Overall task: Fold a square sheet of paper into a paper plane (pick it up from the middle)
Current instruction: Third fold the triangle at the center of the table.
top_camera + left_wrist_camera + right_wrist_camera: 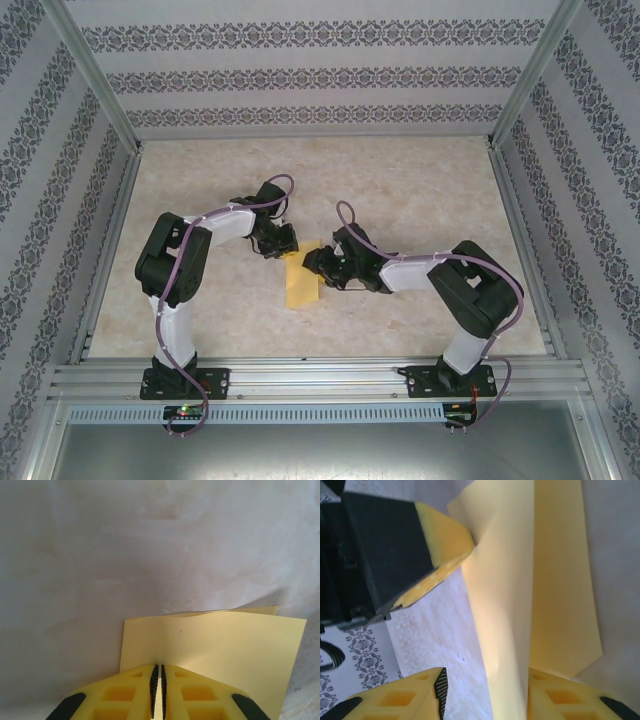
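Left arm [175,270] is recorded bent at the elbow over the left half of the pale marbled counter [420,190], with its wrist turned inward toward the centre.

Left pincer [281,243] is closed on one edge of the square sheet of paper [300,284]. In the left wrist view its yellow fingers [125,695] are pressed together, and the sheet's edge is clamped between the black pads.

The sheet is located around the middle of the counter, between the two pincers. It is doubled over: a second layer's edge is seen just behind the front layer in the left wrist view. In the right wrist view one layer is held up by the left pincer, while the other appears to lie lower, toward the counter.

Right pincer [318,263] is noted just right of the sheet with its jaws apart. The raised layer passes between its fingers [415,700]. A clear gap is left on one side, and the sheet sits close against the opposite finger; contact there cannot be judged.

Right arm [470,300] is folded over the right half of the counter.
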`<state>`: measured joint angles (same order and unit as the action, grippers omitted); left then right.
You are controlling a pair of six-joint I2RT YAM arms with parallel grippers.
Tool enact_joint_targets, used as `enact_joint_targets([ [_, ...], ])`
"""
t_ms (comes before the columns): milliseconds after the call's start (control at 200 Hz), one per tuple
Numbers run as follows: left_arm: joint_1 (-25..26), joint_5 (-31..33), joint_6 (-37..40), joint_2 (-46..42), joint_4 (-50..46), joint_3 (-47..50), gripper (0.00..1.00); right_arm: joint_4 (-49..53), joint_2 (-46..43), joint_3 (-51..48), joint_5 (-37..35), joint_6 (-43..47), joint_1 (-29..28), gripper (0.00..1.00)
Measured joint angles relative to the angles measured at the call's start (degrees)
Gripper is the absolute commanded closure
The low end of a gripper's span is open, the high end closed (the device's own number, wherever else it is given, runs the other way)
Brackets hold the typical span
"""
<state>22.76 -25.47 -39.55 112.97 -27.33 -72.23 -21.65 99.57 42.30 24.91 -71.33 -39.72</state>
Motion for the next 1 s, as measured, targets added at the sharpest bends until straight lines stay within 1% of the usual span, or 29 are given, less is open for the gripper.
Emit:
enact_joint_targets([
  [120, 0.00, -0.20, 0.22, -0.04, 0.04, 0.00, 0.82, 0.55, 1.64, 1.46, 1.75, 1.16, 0.20, 0.62],
  [320, 0.00, -1.01, 1.46, -1.46, -0.07, 1.18, 0.74, 5.31, 2.71, 2.05, 1.70, 3.30, 0.24, 0.68],
  [400, 0.00, -1.05, 2.38, -2.51, -0.79, 1.20, 0.71, 6.45, 3.26, 2.08, 1.77, 4.44, 0.26, 0.77],
  [570, 0.00, -0.55, 4.07, -9.25, -2.54, 1.51, 0.65, 6.99, 3.39, 2.23, 1.79, 5.29, 0.63, 0.86],
  [639, 0.04, -0.46, 4.87, -13.51, -1.92, 3.21, 0.63, 6.62, 3.39, 2.23, 1.81, 5.29, 0.63, 0.85],
  [724, 0.48, -0.46, 5.42, -18.95, -1.29, 7.08, 0.60, 6.40, 3.39, 2.38, 1.81, 5.18, 0.63, 0.75],
  [749, 0.94, -0.42, 5.64, -20.74, -1.05, 8.68, 0.59, 6.45, 3.39, 2.51, 1.95, 5.35, 0.68, 0.71],
  [794, 2.14, 0.02, 6.21, -23.26, -0.98, 10.88, 0.56, 6.40, 3.39, 2.73, 2.19, 5.22, 1.01, 0.70],
  [859, 5.05, 1.60, 6.84, -26.67, -0.74, 13.92, 0.55, 6.29, 3.39, 2.89, 2.43, 5.38, 1.44, 0.71],
  [934, 9.09, 3.76, 7.21, -29.88, -0.35, 16.74, 0.54, 6.29, 3.39, 2.89, 2.78, 5.75, 2.38, 0.76],
  [999, 12.70, 5.99, 7.30, -32.33, 0.35, 19.17, 0.54, 6.14, 3.41, 2.97, 3.72, 5.95, 2.91, 0.76],
])
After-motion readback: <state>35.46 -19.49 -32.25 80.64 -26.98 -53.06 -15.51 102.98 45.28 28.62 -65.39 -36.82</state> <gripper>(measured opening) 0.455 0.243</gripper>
